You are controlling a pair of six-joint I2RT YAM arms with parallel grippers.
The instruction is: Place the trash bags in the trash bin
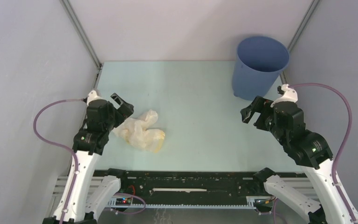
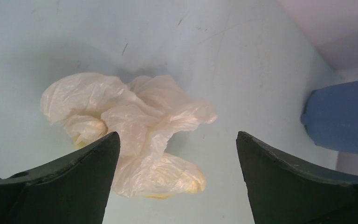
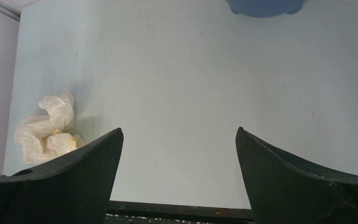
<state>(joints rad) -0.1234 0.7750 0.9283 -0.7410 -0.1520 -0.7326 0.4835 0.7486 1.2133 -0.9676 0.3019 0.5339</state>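
Trash: crumpled yellowish plastic bag point(image 2: 135, 116) just before left tool point(image 2: 177, 136).
Tools: both spread, empty.
Container: round blue plastic bin point(image 1: 254, 83) beyond right tool point(image 3: 179, 133).

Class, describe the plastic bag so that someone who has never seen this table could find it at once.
Start at the pale green table and go to its left side, beside the left gripper. There lies the plastic bag, crumpled in a heap. It is the only soft, yellowish-white thing; the bin is blue, rigid and far right.
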